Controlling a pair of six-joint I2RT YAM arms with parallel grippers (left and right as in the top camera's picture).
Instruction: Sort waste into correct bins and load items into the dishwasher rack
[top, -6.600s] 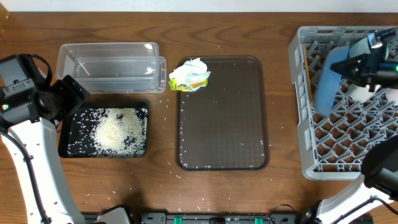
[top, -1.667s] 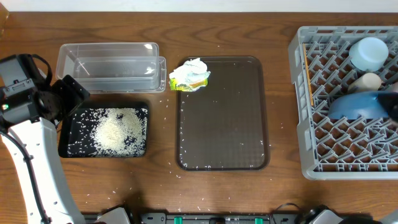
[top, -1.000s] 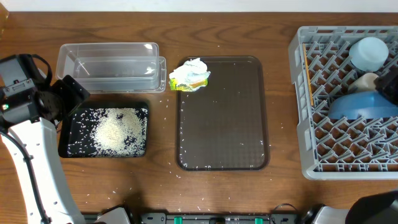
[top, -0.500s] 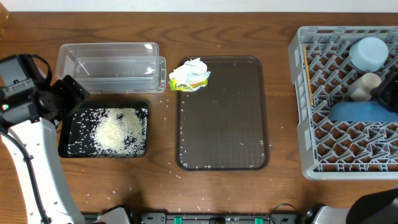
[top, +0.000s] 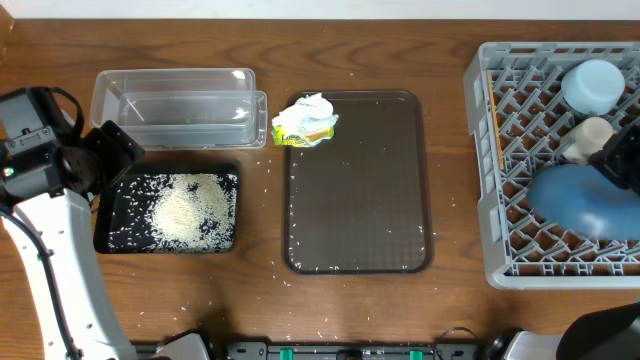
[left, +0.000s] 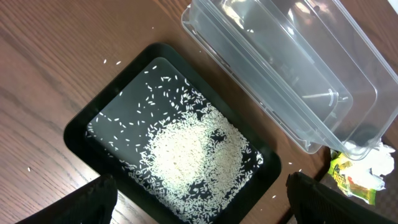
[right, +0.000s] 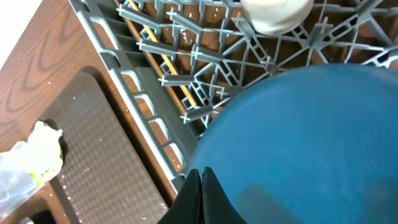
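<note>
Large dark-blue bowl (top: 585, 200) is leaning upside-down in the square grey plastic lattice rack (top: 478, 150), likely so it drains, the right gripper (right: 199, 186) seemingly pinching its rim while the left gripper (left: 200, 190) is hovering, fingers apart, over the shallow black tray (left: 81, 124).

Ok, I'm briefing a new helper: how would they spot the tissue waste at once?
Find the brown tray in the middle of the table. At its top-left corner in the overhead view, beside the clear tub, sits the crumpled white tissue. Unlike the loose rice, it is one wad with a yellow-green wrapper.
</note>
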